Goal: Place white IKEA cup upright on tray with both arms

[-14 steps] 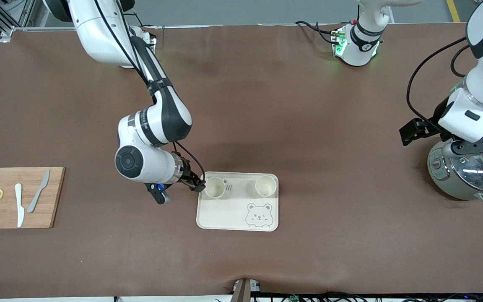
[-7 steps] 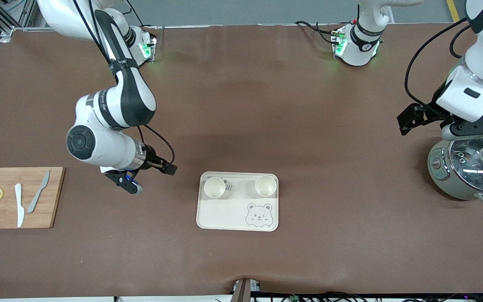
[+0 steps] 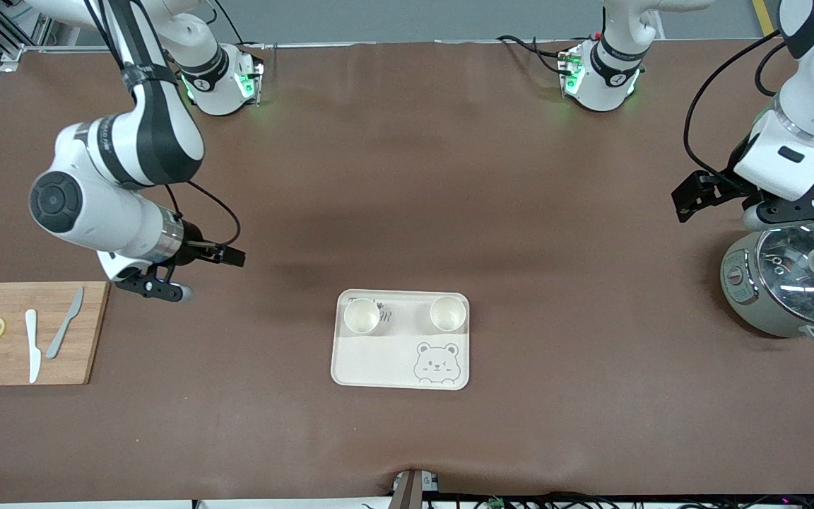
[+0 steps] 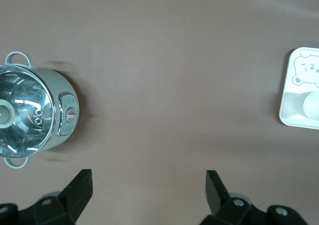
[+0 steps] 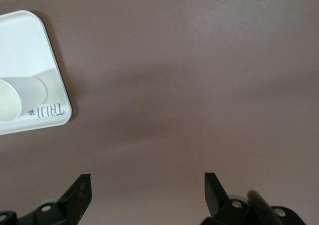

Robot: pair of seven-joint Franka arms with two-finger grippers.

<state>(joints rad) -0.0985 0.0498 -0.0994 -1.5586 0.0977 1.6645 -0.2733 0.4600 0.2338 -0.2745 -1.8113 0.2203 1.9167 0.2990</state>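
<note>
I see both cups upright on the tray, apparently done, so my right gripper and left gripper hang open, clear.

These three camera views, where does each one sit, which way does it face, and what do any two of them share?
Front view: high, across the table, facing both arms; right claw over bare table, left claw beside the pot; two cups upright on the tray.
Left wrist view: on that wrist, looking down past its open claw at pot and tray.
Right wrist view: on that wrist, looking down past its open claw at the tray.
Shared: the tray, in all three.
</note>
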